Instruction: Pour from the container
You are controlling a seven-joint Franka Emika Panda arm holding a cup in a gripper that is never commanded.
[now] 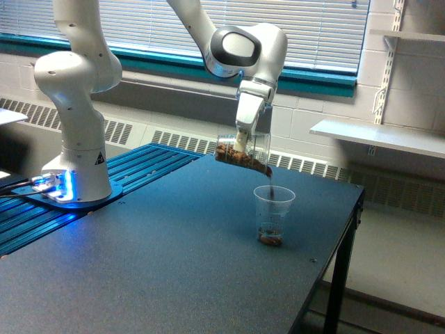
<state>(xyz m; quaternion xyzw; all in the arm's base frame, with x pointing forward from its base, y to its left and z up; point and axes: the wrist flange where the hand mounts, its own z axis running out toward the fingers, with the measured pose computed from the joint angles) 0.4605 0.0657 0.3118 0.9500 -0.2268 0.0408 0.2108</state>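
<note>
Gripper (pixel 241 142) clenches the container (pixel 243 154); long axis near-horizontal, mouth tipped down-right.

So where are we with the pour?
Under way. Done: the end effector has the tumbler tipped on its side above the small cup. In hand: a dark brown stream falls from the tumbler's lip into the cup, where a little has collected at the bottom. Left: most of the brown contents remain in the tumbler, so the bulk of the pour is ahead.
</note>
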